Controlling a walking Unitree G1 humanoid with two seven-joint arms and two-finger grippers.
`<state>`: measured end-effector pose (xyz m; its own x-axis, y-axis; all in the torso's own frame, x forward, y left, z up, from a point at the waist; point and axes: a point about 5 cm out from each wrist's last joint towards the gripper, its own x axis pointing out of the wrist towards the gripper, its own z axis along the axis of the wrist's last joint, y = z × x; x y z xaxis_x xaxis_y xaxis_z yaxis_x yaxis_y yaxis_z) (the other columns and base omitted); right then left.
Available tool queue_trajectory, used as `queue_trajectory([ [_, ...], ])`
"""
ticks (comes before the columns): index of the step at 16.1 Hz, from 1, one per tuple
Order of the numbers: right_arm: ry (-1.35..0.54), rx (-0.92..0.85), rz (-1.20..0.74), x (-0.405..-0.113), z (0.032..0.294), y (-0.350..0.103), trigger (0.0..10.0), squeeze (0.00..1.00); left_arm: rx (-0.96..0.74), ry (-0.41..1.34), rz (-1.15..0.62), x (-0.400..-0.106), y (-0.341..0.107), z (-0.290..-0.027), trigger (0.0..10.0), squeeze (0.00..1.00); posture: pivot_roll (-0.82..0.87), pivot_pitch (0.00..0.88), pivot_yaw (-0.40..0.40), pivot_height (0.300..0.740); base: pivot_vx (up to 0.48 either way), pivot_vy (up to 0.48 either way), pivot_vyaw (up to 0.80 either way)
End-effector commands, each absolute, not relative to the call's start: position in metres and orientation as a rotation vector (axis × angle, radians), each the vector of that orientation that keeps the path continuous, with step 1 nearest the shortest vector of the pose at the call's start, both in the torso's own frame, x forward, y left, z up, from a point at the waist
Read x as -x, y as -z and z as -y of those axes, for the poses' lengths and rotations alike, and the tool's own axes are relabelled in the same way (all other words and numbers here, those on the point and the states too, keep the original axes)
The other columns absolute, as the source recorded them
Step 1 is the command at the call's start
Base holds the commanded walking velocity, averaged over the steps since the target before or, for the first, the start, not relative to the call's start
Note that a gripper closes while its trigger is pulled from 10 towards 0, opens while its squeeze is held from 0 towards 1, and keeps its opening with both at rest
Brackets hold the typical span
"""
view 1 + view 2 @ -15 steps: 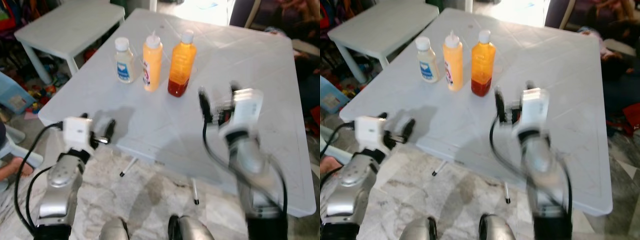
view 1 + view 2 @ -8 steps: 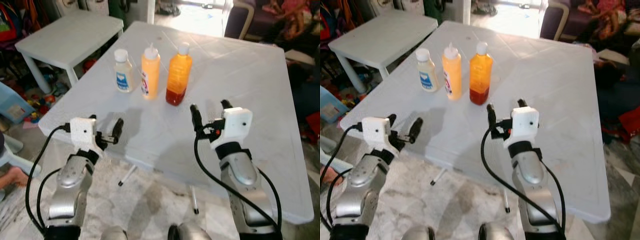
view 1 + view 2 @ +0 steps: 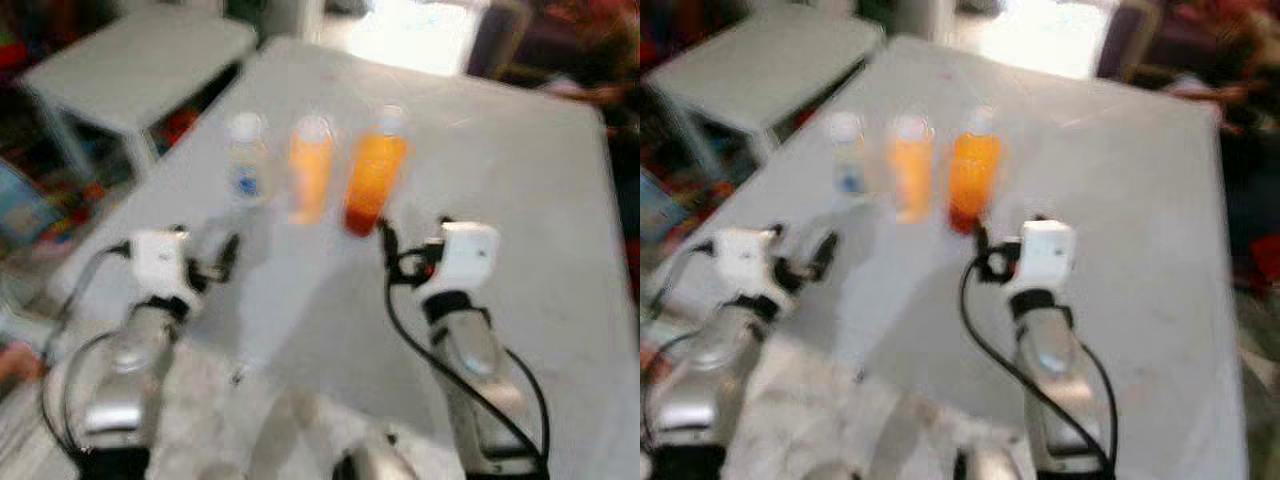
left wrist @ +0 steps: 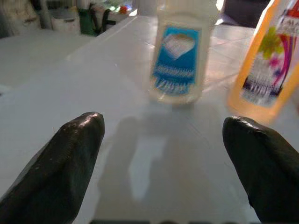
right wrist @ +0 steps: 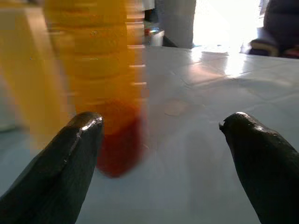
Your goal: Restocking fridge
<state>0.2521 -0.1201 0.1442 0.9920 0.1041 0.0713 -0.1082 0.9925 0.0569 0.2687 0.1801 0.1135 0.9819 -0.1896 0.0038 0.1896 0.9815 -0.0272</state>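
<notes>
Restocking's barely starting: both the left gripper (image 4: 163, 154) and right gripper (image 5: 161, 154) are hovering wide open and empty, with the small clear blue-labelled bottle (image 4: 180, 56), yellow squeeze bottle (image 3: 310, 165) and orange juice bottle (image 5: 105, 79) all sitting untouched on the white counter (image 3: 520, 170).

three close-set bottles (image 3: 312, 165) ahead

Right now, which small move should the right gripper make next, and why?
Probably ease the right gripper forward and a little toward the orange bottle. Its fingers are open, and the bottle stands upright on the white table, just ahead but off-centre, near one finger.
</notes>
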Motion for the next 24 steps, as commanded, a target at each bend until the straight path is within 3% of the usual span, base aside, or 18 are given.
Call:
queue_trajectory([
  [1,-0.074,-0.040,0.045,-0.248,0.129,-0.141,10.0,0.00,0.040,0.239,0.010,-0.269,-0.114,-0.170,10.0,0.00,-0.05,0.089,-0.038,0.740,0.000,0.000,0.00],
  [8,-0.109,0.008,0.083,-0.252,0.128,-0.147,10.0,0.00,-0.001,0.207,0.015,-0.276,-0.116,-0.185,10.0,0.00,-0.04,0.093,-0.032,0.740,0.000,0.000,0.00],
  [15,-0.255,0.138,0.246,-0.293,0.136,-0.192,10.0,0.00,-0.013,0.189,0.025,-0.278,-0.117,-0.185,10.0,0.00,-0.03,0.089,-0.030,0.740,0.000,0.000,0.00],
  [24,-0.495,0.111,0.321,-0.301,0.114,-0.218,10.0,0.00,-0.021,0.196,0.029,-0.280,-0.117,-0.180,10.0,0.00,-0.02,0.086,-0.028,0.740,0.000,0.000,0.00],
])
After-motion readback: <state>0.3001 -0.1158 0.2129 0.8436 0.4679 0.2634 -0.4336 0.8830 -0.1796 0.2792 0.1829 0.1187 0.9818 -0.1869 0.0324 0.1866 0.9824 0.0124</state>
